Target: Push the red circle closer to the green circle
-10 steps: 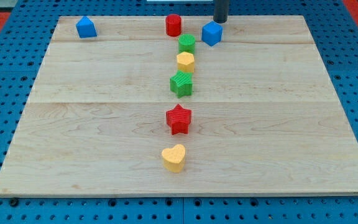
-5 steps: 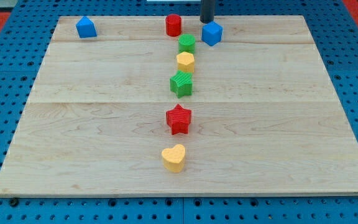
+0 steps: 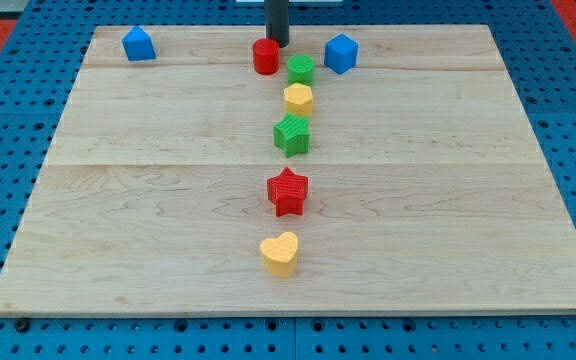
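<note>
The red circle (image 3: 265, 57) sits near the view's top, just left of and slightly above the green circle (image 3: 301, 69), with a small gap between them. My tip (image 3: 278, 44) stands right behind the red circle, at its upper right edge, touching or almost touching it. The rod rises out of the view's top.
A blue cube (image 3: 341, 53) is right of the green circle. A yellow hexagon (image 3: 299, 99), a green star (image 3: 292, 134), a red star (image 3: 288, 191) and a yellow heart (image 3: 280, 253) run down the middle. A blue house-shaped block (image 3: 139, 44) is at top left.
My tip moved left from beside the blue cube to behind the red circle. The red circle slid down and a little left, now level with the green circle's top.
</note>
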Motion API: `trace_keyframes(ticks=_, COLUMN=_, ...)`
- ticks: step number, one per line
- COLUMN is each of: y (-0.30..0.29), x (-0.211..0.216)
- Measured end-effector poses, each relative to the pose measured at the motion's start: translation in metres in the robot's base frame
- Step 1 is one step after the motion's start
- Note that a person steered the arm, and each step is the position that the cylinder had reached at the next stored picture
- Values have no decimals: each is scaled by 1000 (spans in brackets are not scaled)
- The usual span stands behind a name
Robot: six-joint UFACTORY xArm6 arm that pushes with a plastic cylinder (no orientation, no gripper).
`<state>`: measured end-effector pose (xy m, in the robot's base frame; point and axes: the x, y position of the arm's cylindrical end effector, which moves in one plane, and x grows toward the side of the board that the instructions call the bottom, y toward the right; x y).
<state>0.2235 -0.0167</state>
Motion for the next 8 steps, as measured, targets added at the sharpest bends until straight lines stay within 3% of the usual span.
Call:
trace_keyframes(ticks=3, y=-10, x=-3)
trace_keyframes(ticks=4, y=-43, x=-3)
trace_keyframes(ticks=8, y=52, x=49)
